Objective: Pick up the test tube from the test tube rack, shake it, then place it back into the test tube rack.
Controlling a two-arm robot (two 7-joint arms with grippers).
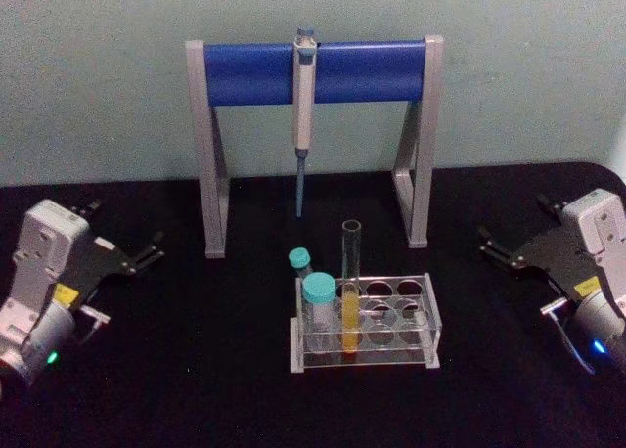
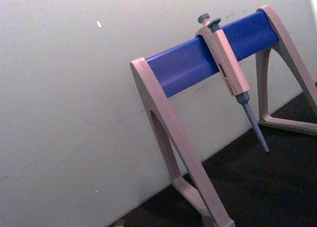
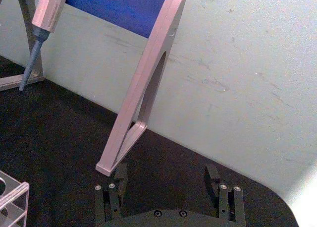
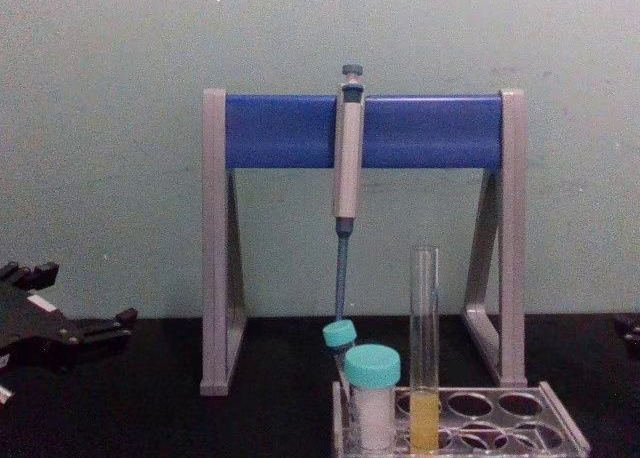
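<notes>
**Right gripper** (image 3: 166, 180): jaws spread wide, nothing between them. It sits low over the black table top (image 1: 196, 389) at the robot's right, well apart from the rack, with its fingers towards the centre.

**Left gripper** (image 1: 147, 252): jaws parted and empty. It sits at the robot's left side of the table, well apart from the rack, and also points inward.

**Test tube** (image 1: 350, 282): tall, clear and uncapped. It stands upright in a hole of the test tube rack, with yellow-orange liquid in its lower part. Neither gripper touches it.

**Test tube rack** (image 1: 431, 323): low clear plastic, with round holes in its top plate. It stands on the table centre front, between the two grippers.

**Teal-capped vials**: two, the larger (image 1: 318, 306) in the rack just left of the tube, the smaller (image 1: 300, 262) behind it, tilted.

**Pipette stand** (image 1: 254, 71): grey legs and a blue crossbar, behind the rack near the pale wall.

**Pipette** (image 1: 304, 106): hangs from the crossbar, tip down, clear of the table.
</notes>
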